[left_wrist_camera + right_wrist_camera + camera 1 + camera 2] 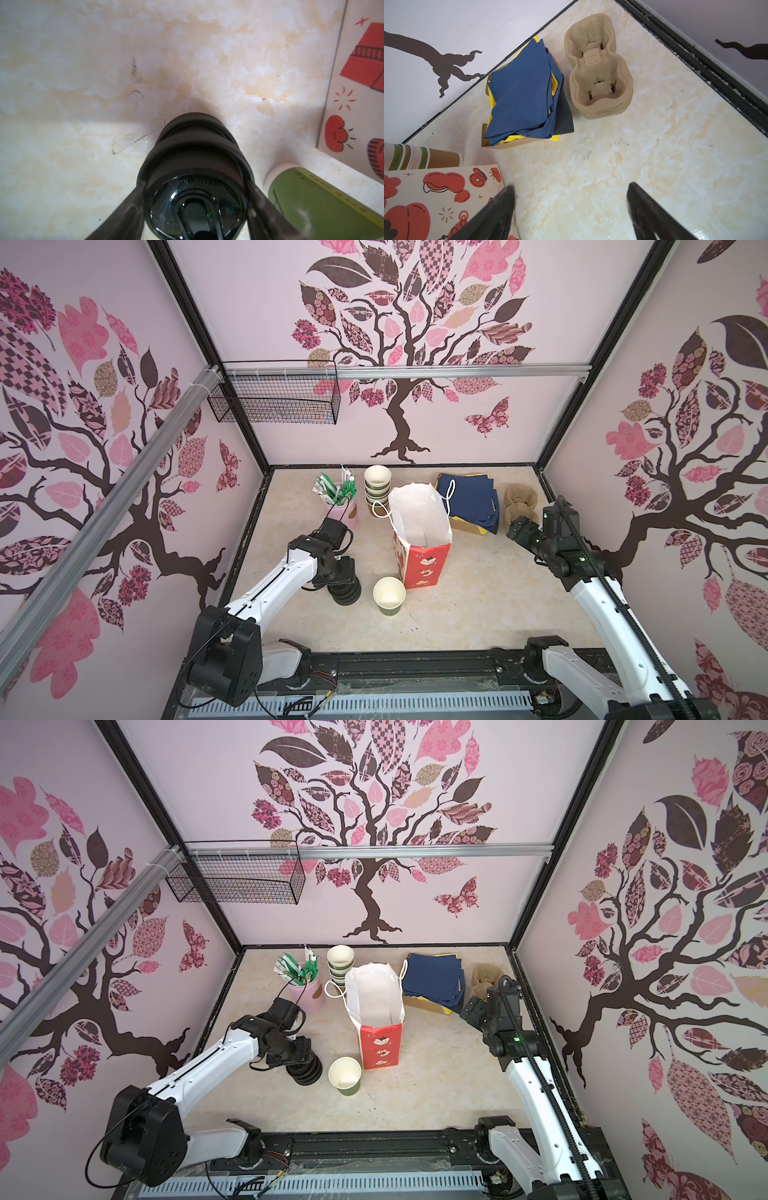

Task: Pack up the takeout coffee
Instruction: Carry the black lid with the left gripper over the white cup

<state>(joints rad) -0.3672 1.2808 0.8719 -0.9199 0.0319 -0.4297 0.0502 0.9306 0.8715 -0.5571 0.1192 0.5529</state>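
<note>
Surface: cream marbled table (478, 605) with a black frame at its edges; the wrist views show dark scuffs on it.
Room: pink walls (257, 302) printed with brown trees and pink leaves. A metal rail (457, 371) crosses the back wall, and a wire basket (274, 400) hangs from it at the left.
Back row: straw cup (347, 512), cup stack (377, 485), blue napkins (469, 497) in a box, pulp carriers (519, 499).
Bag (422, 564): upright mid-table with its mouth open, white inside, red print on the near face.
Cup (389, 595): green, upright, lidless and white inside. It stands just in front of the bag's near-left corner, between the bag and the lids.
Lids (347, 593): black stack just left of the cup, apart from it.
Left gripper (195, 185): down over the lids, one finger at each side of the top lid. Cannot tell whether the fingers press it. The cup stands just outside the jaws, on the bag side.
Right gripper (570, 187): fingers spread wide with nothing between them, above bare table near the napkins and carriers, well apart from the cup.
Hidden: in both top views the left wrist covers its fingers and the top of the lids. The bag's floor is out of sight. The left wrist view cuts off the cup's rim, and the fingers are blurred in both wrist views.
</note>
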